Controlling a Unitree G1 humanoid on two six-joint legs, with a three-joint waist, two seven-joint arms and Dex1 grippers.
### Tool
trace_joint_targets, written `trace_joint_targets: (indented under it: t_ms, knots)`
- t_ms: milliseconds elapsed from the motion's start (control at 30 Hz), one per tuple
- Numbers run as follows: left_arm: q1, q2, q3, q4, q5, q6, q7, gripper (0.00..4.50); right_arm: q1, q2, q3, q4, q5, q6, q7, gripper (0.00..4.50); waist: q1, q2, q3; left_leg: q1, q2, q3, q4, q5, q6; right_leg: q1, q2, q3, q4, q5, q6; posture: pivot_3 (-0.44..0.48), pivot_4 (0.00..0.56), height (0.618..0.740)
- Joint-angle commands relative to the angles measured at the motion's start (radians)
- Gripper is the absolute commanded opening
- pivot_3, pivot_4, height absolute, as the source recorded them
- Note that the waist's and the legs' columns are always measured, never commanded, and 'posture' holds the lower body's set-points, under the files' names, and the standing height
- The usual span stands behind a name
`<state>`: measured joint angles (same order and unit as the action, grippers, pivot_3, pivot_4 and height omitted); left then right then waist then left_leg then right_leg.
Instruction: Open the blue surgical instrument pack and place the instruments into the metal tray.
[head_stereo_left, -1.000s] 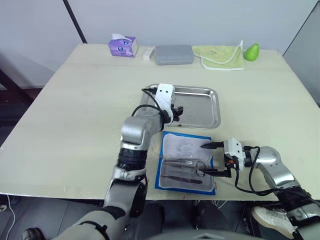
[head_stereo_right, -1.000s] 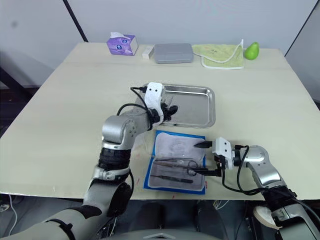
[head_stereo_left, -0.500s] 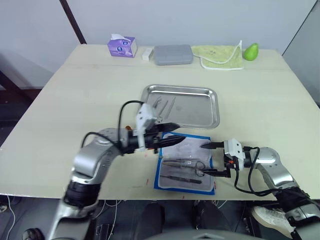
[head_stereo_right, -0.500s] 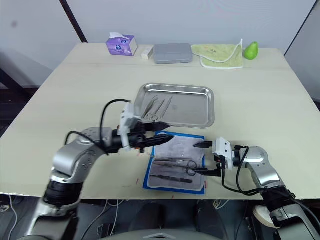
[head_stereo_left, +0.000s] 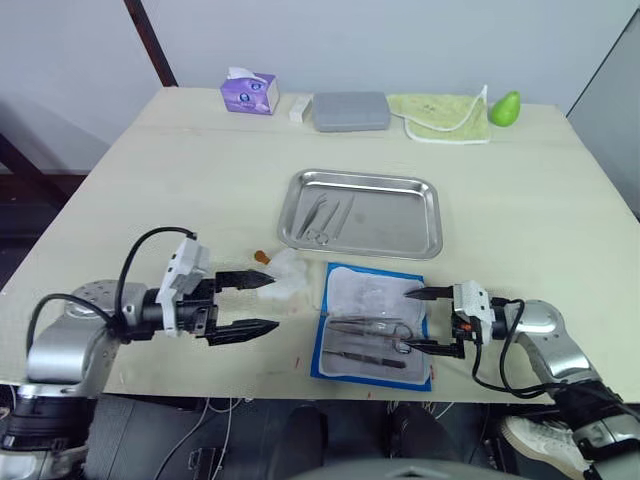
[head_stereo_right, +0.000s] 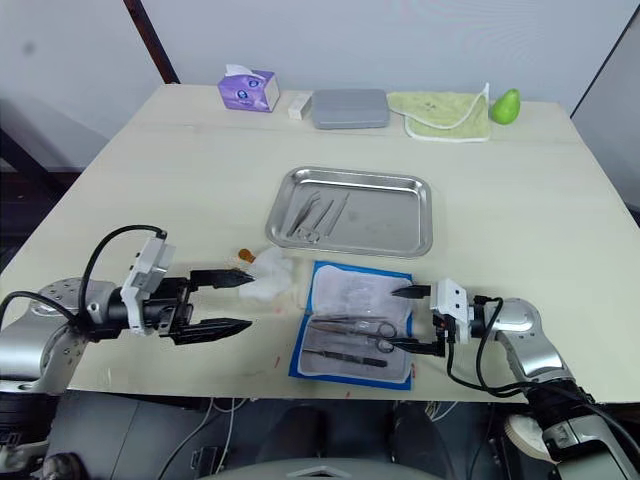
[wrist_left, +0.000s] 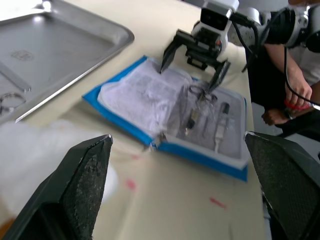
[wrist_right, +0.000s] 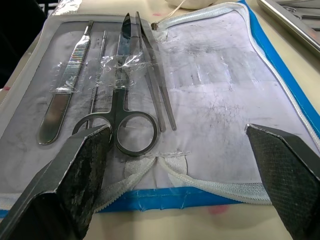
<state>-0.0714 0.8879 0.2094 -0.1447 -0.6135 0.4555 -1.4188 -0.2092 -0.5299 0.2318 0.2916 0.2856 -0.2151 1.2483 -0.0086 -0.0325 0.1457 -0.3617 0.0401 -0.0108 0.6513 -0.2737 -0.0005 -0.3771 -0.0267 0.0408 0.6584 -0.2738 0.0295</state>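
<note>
The blue surgical instrument pack (head_stereo_left: 372, 322) lies open near the table's front edge, grey-white lining up. Scissors (wrist_right: 127, 115), tweezers (wrist_right: 156, 92) and a scalpel-like tool (wrist_right: 62, 97) lie strapped in its near half. The metal tray (head_stereo_left: 400, 215) sits just beyond it, with two or three thin instruments (head_stereo_left: 320, 215) in its left part. My right gripper (head_stereo_left: 406, 320) is open at the pack's right edge, its fingers (wrist_right: 75, 180) pointing at the scissors' rings. My left gripper (head_stereo_left: 268, 303) hovers open left of the pack, holding nothing.
A crumpled white wad (head_stereo_left: 285, 275) and a small orange bit (head_stereo_left: 262, 257) lie between my left gripper and the pack. Along the far edge stand a purple tissue box (head_stereo_left: 248, 95), a grey case (head_stereo_left: 350, 111), a green cloth (head_stereo_left: 447, 104) and a green pear-shaped object (head_stereo_left: 504, 106).
My left arm has swung from over the tray, across the pack's top left corner, to low and left of the pack. The white wad now shows. The right gripper stayed put.
</note>
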Motion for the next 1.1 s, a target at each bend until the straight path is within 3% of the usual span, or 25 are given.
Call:
trace_joint_targets:
  t_ms: [33,233,400,500,633,800,1100]
  knots:
    - [-0.005,0.028,0.034,-0.037,-0.033,0.004,-0.011,4.48,0.047,-0.018,0.041,0.157,-0.102,0.016,-0.010,4.50,-0.001,-0.001,-0.001,0.000,0.000,0.000,0.000,0.000,0.000,0.000,0.000,0.000,0.000,0.000,0.000,0.000,0.150,0.740]
    - [-0.059,0.031,-0.029,-0.080,-0.011,0.006,0.012,4.48,0.035,-0.005,0.042,0.178,-0.100,-0.006,-0.001,4.50,-0.001,-0.004,-0.002,0.000,0.000,0.000,0.000,0.000,0.000,0.000,0.000,-0.001,0.000,0.000,0.000,0.000,0.150,0.740]
    - [-0.124,0.006,-0.163,-0.133,0.122,-0.055,0.084,4.48,0.033,0.003,0.045,0.176,-0.101,-0.007,0.000,4.50,-0.003,-0.004,-0.003,0.000,0.000,0.001,-0.001,0.000,0.000,0.001,0.002,0.000,0.000,0.000,0.000,0.000,0.150,0.740]
    - [-0.198,0.010,-0.282,-0.167,0.229,0.019,0.172,4.48,0.037,0.007,0.047,0.163,-0.102,-0.001,-0.005,4.50,-0.003,-0.005,-0.003,0.000,0.000,0.000,-0.001,0.000,0.000,0.001,0.006,0.001,0.000,0.000,0.000,0.000,0.150,0.740]
    - [-0.284,-0.026,-0.377,-0.115,0.268,0.039,0.169,4.48,0.050,0.009,0.047,0.140,-0.103,0.005,-0.013,4.50,-0.004,-0.005,-0.003,0.000,0.000,0.001,-0.001,0.000,0.000,0.001,0.008,0.001,0.000,0.000,0.000,0.000,0.150,0.740]
    - [-0.337,-0.086,-0.471,-0.062,0.291,0.024,0.132,3.07,0.095,0.004,0.047,0.090,-0.100,0.009,-0.028,4.50,-0.004,-0.005,-0.003,0.000,-0.001,0.001,-0.001,0.000,0.000,0.001,0.009,0.001,0.000,0.000,0.000,0.000,0.150,0.740]
    - [-0.382,-0.169,-0.572,0.002,0.381,-0.037,0.142,3.07,0.094,0.015,0.059,0.056,-0.101,0.045,-0.060,4.50,-0.003,-0.007,-0.004,0.000,-0.001,0.001,-0.001,0.000,0.000,0.000,0.010,0.000,0.000,0.000,0.000,0.000,0.150,0.740]
